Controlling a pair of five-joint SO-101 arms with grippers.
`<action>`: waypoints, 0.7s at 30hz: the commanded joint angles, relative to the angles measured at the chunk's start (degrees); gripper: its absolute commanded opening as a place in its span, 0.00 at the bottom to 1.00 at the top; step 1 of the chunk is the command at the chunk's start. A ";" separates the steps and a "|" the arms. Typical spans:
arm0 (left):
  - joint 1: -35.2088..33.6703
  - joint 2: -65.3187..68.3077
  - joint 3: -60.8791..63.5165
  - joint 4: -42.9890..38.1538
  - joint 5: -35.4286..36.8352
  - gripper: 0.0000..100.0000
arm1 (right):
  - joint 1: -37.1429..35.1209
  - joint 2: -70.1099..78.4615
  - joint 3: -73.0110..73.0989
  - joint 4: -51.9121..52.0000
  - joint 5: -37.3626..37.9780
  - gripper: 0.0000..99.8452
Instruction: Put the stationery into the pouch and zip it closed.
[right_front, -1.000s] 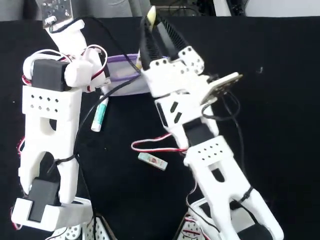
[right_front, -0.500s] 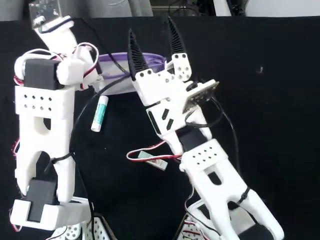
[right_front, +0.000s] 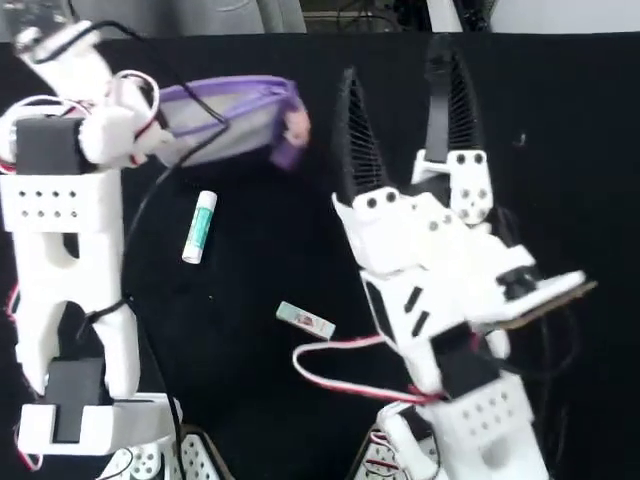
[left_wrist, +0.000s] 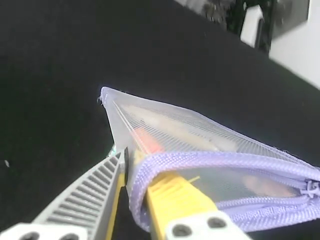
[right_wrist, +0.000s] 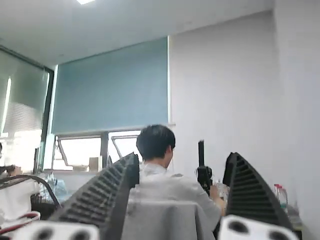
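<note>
the right hand (right_front: 393, 62), wide open and empty, has withdrawn from the pouch (right_front: 235, 115), which the left hand (left_wrist: 134, 169) grips by its rim and has raised; glue stick (right_front: 200, 226) and small flat item (right_front: 305, 320) lie on the counter (right_front: 560, 150) beside the pouch, not yet loaded.

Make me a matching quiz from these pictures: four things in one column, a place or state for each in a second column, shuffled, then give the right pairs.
Things
1. pouch
2. glue stick
3. right pincer
4. small white rectangular item

Place or state
A. open, holding nothing
B. white with a green end, lying on the black table
C. clamped in the left pincer
D. lying on the table beside a red and white wire

Pairs: 1-C, 2-B, 3-A, 4-D
</note>
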 joint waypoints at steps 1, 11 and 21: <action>-4.09 -1.14 -0.75 -3.52 0.62 0.03 | -0.44 -0.31 -11.47 21.27 0.62 0.26; -8.75 -1.14 -0.75 -5.01 0.62 0.03 | -0.79 0.13 -22.55 63.21 10.73 0.26; -19.74 -1.14 -0.57 -8.00 0.62 0.03 | -11.69 10.07 -7.52 66.73 20.48 0.26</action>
